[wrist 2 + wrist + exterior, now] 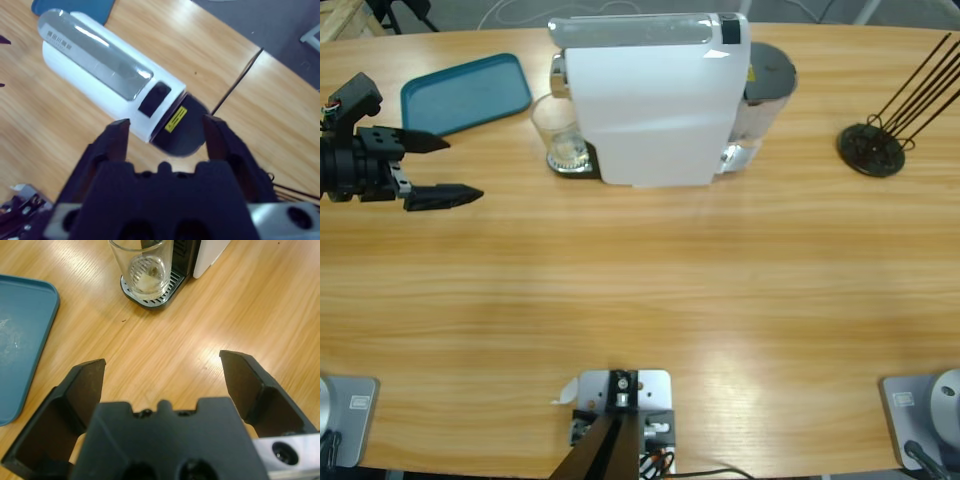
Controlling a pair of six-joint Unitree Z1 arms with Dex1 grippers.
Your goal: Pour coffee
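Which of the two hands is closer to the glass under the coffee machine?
The left hand, low over the table beside the teal tray, points at the glass. The right hand is high above the coffee machine.

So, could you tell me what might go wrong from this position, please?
1. The glass stands on the drip tray close against the white coffee machine. The open left end effector, apart from the glass, could knock the machine or tip the glass when it closes in.
2. The glass is empty, so a rough grasp could tip it.
3. The right end effector hovers above the machine and might strike it if it descends.
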